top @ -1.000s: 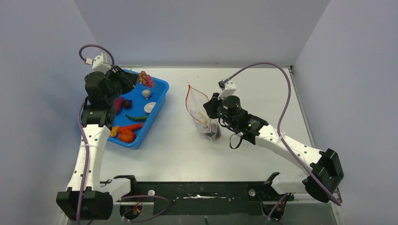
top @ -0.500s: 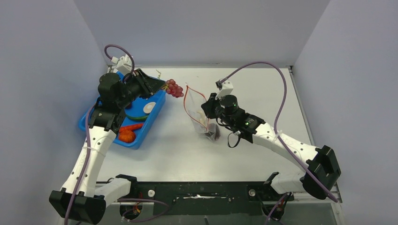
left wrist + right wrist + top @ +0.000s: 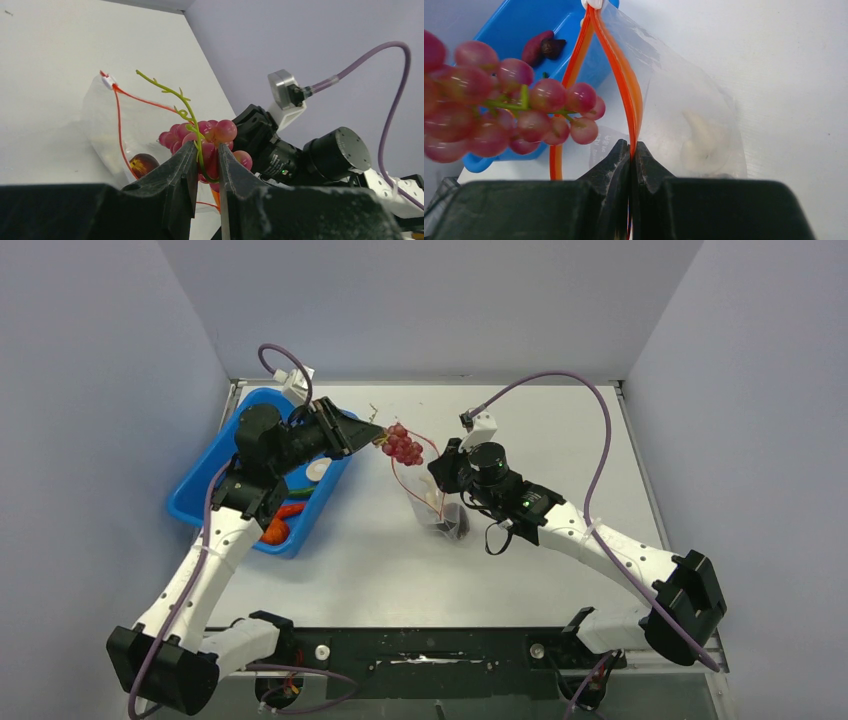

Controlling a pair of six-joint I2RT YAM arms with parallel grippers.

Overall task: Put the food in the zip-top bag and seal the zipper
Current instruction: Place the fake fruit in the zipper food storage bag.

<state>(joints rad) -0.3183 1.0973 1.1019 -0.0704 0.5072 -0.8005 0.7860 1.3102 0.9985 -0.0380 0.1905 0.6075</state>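
Observation:
My left gripper [image 3: 377,434] [image 3: 206,150] is shut on a bunch of red-purple toy grapes [image 3: 404,445] [image 3: 212,142] [image 3: 499,107] by its green stem, holding it in the air just over the open mouth of the zip-top bag [image 3: 432,502] [image 3: 107,117] [image 3: 684,115]. My right gripper [image 3: 437,468] [image 3: 630,148] is shut on the bag's red zipper strip [image 3: 626,85] [image 3: 119,122] and holds one side of the mouth up. Inside the bag lie a white piece [image 3: 704,142] and a dark reddish piece [image 3: 143,164]. More food lies in the blue bin [image 3: 205,480].
The blue bin stands at the left of the table and holds orange [image 3: 272,531], red, green and white [image 3: 318,470] pieces; a purple and a dark piece [image 3: 546,46] show in the right wrist view. Grey walls close in the table on three sides.
My left arm lifted the grapes out of the blue bin and carried them right, to above the bag's mouth. The bin stayed in place. The right gripper kept hold of the zipper strip.

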